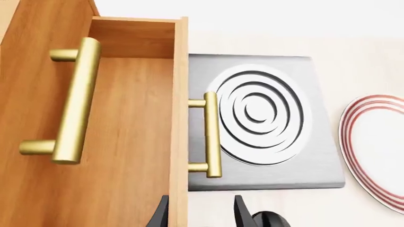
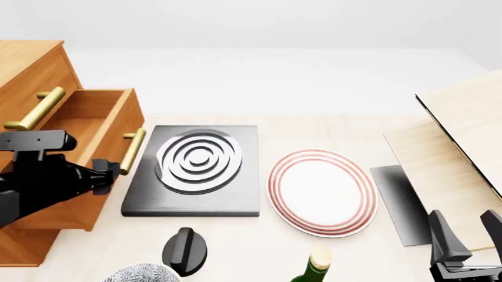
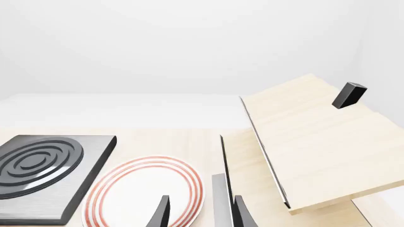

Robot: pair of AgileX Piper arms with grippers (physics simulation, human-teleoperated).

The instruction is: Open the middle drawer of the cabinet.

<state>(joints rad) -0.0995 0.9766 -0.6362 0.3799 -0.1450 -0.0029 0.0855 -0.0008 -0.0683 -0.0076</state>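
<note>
Fixed front overview; left wrist close on cabinet (image 1: 38,94); all views sharing striped plate (image 2: 321,191).

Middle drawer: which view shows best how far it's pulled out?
The front view: the middle drawer juts from the cabinet, its open box visible from above. The left wrist view shows mostly its front edge and handle close-up. The right wrist view misses it.
</note>
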